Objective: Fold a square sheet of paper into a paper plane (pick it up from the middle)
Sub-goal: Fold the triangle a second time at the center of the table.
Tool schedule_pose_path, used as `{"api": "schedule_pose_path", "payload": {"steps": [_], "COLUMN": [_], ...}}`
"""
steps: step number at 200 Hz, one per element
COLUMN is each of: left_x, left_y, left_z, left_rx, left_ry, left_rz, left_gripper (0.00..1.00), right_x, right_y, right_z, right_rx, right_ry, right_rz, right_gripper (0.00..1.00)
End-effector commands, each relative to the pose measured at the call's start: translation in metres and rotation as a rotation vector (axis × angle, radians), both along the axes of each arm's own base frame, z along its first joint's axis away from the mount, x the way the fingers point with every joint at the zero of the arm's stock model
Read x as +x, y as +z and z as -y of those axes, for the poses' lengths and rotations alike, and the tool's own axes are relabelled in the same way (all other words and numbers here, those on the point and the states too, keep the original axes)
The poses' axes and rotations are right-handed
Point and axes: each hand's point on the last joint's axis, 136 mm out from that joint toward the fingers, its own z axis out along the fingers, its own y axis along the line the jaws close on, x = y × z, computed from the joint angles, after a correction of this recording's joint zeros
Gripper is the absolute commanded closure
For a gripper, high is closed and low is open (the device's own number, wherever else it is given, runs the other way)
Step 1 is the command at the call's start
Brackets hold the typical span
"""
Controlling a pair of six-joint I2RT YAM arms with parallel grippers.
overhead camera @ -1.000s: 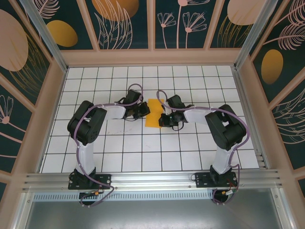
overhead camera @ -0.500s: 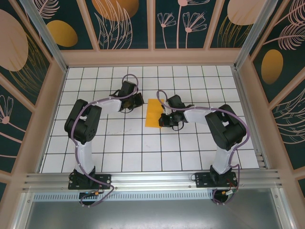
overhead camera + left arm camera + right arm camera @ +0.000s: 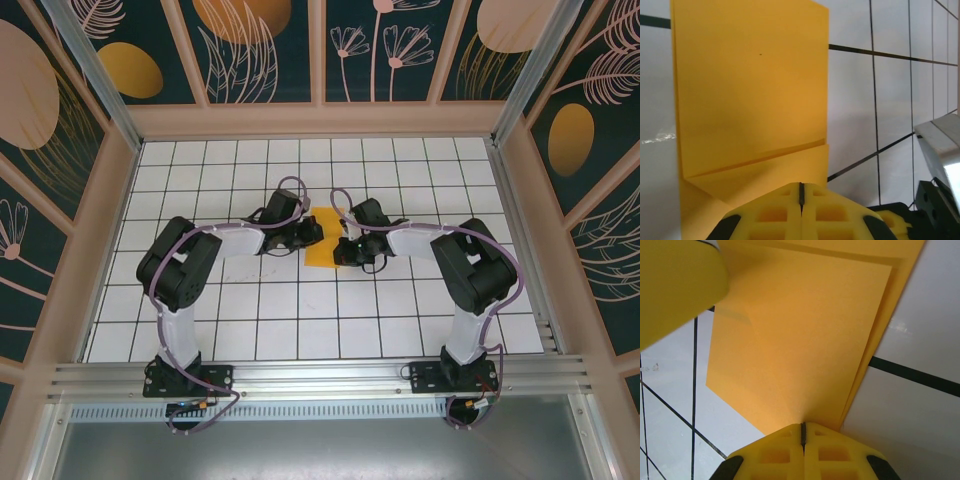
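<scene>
the folded orange-yellow square sheet of paper (image 3: 322, 254) lies flat mid-floor, between the arms. the left gripper (image 3: 801, 194) has its jaws pressed together at one folded edge, and the right gripper (image 3: 802, 431) is likewise closed at the opposite edge. the white gridded floor (image 3: 300, 320) lies open all round.

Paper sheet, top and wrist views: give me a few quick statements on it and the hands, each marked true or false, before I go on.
1. The sheet of paper lies between the left hand and the right hand. True.
2. The sheet is a flat, unfolded square. False: it is folded over, with a crease across it.
3. Both hands are shut. True.
4. The left hand hangs back by its base. False: it is out at the sheet's left edge.
</scene>
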Motion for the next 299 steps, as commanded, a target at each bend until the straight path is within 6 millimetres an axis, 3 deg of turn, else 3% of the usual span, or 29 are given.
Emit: {"api": "schedule_pose_path", "payload": {"steps": [1, 50, 87, 141, 178, 232, 299], "left_x": [0.006, 0.006, 0.001, -0.001, -0.001, 0.003, 0.002], "left_y": [-0.017, -0.044, -0.049, -0.055, -0.059, -0.065, -0.072], "left_z": [-0.003, -0.014, -0.017, -0.02, -0.024, -0.038, -0.04], "left_rx": [0.025, 0.112, 0.13, 0.15, 0.185, 0.287, 0.301], "left_ry": [0.02, 0.052, 0.049, 0.056, 0.062, 0.063, 0.064], "left_rz": [-0.026, -0.06, -0.073, -0.089, -0.091, -0.067, -0.075], "left_gripper": [1.0, 1.0, 1.0, 1.0, 1.0, 1.0, 1.0], "right_x": [-0.023, -0.009, 0.014, 0.024, 0.014, -0.023, -0.058], "right_y": [-0.023, 0.004, 0.035, 0.012, -0.002, -0.019, -0.023], "right_z": [0.022, 0.004, -0.018, -0.02, -0.016, 0.01, 0.028], "right_rx": [-0.089, -0.014, 0.085, 0.046, 0.015, -0.069, -0.068], "right_ry": [-0.019, 0.027, 0.035, 0.025, 0.064, 0.115, 0.092], "right_rz": [-0.12, -0.054, 0.024, -0.008, -0.045, -0.107, -0.166], "right_gripper": [1.0, 1.0, 1.0, 1.0, 1.0, 1.0, 1.0]}}
